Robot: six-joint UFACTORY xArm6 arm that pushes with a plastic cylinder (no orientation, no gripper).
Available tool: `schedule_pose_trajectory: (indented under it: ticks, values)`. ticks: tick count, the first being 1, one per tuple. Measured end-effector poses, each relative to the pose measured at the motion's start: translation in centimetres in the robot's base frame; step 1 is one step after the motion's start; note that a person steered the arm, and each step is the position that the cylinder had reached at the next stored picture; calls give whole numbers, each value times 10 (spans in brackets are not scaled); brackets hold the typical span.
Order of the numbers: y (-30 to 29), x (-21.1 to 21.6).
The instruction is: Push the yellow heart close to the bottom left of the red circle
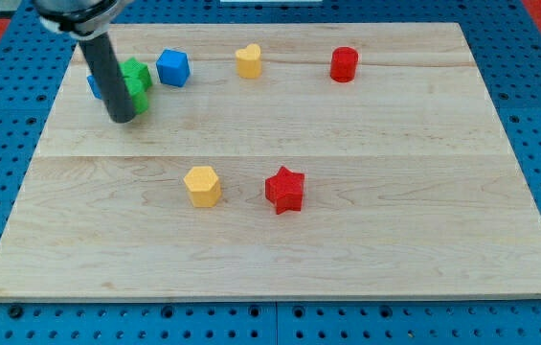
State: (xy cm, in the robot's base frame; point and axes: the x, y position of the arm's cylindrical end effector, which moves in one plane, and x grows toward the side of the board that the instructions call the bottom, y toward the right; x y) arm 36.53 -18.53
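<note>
The yellow heart point(248, 60) lies near the view's top, left of centre-right. The red circle point(344, 64) stands about a hundred pixels to its right, at the same height. My tip point(123, 118) rests on the board at the view's upper left, well to the left of the yellow heart and a little lower. The rod covers part of a green block point(137, 80) and of a blue block point(95, 86) behind it.
A blue cube point(172, 67) sits between the green block and the yellow heart. A yellow hexagon point(202, 185) and a red star point(285, 189) lie side by side near the board's middle. The wooden board point(423, 211) rests on a blue pegboard.
</note>
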Motion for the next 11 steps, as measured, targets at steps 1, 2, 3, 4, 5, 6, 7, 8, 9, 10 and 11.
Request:
schedule_pose_trajectory:
  ticks: [1, 2, 3, 4, 5, 6, 7, 8, 9, 10, 11]
  values:
    - [35, -2]
    - [114, 10]
    - [113, -42]
    - [112, -86]
    - [125, -104]
    - [157, -120]
    - [199, -105]
    - [155, -104]
    - [130, -91]
    - [181, -80]
    - [224, -80]
